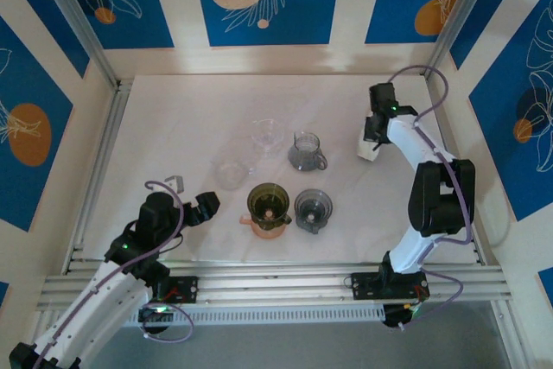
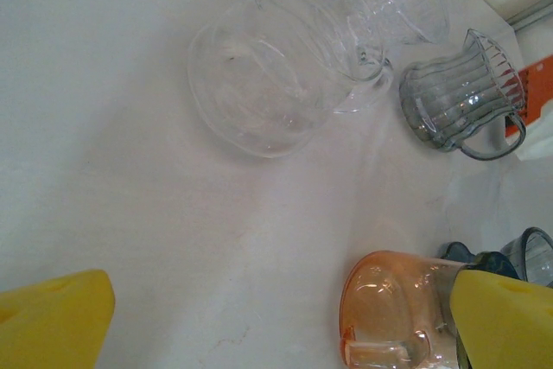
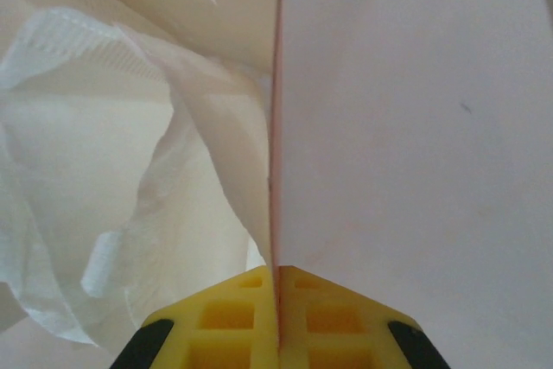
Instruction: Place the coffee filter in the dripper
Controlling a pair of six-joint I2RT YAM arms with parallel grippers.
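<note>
R jaws pinch thin smooth sheet (pale, seen edge-on); L jaws spread wide.

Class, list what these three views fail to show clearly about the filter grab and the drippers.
- Right wrist view: the fingers pinch a thin sheet seen edge-on; filter or packaging, unclear.
- Top view: whether the right gripper holds the white packet, too small.
- Left wrist view: orange dripper cut by the bottom edge, partly behind a yellow finger.
</note>
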